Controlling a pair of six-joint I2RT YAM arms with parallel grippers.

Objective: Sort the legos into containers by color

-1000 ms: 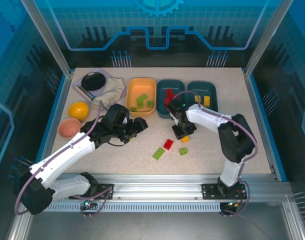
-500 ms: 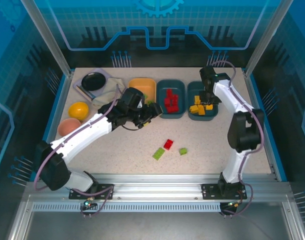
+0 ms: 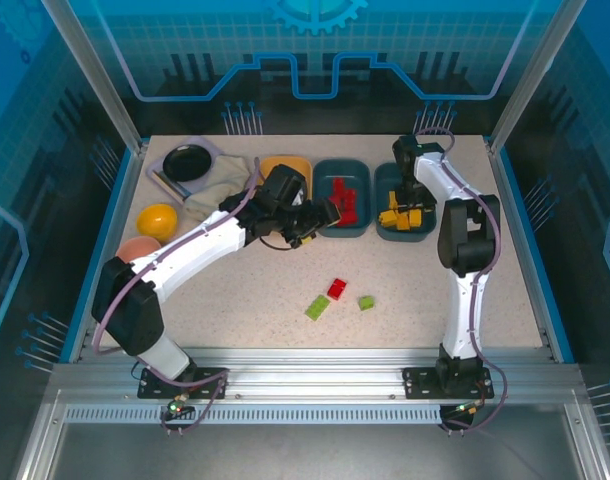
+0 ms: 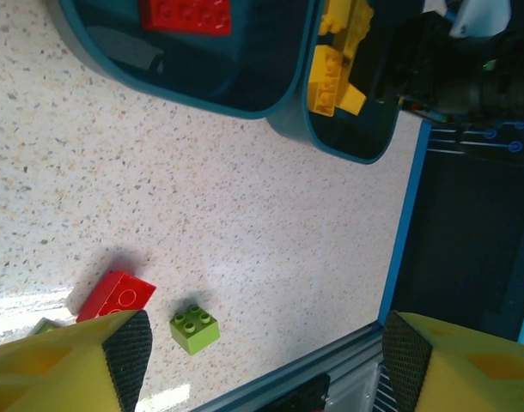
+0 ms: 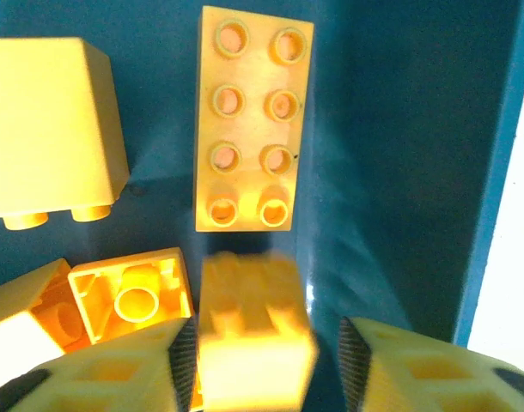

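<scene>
The right end effector (image 5: 264, 348) hung over the right-hand teal tray (image 5: 399, 129), jaws parted and released; a blurred yellow brick (image 5: 255, 330) sat loose between them, among other yellow bricks (image 5: 253, 120). The left end effector (image 4: 266, 343) gaped empty above the table (image 4: 202, 206) — a red brick (image 4: 116, 294) and a green brick (image 4: 194, 328) lay near each other below it.

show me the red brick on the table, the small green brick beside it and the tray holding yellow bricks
red brick (image 4: 118, 293): left wrist view, studded top face
small green brick (image 4: 193, 324): left wrist view, studded top
tray with yellow bricks (image 5: 391, 129): right wrist view, bare floor
</scene>
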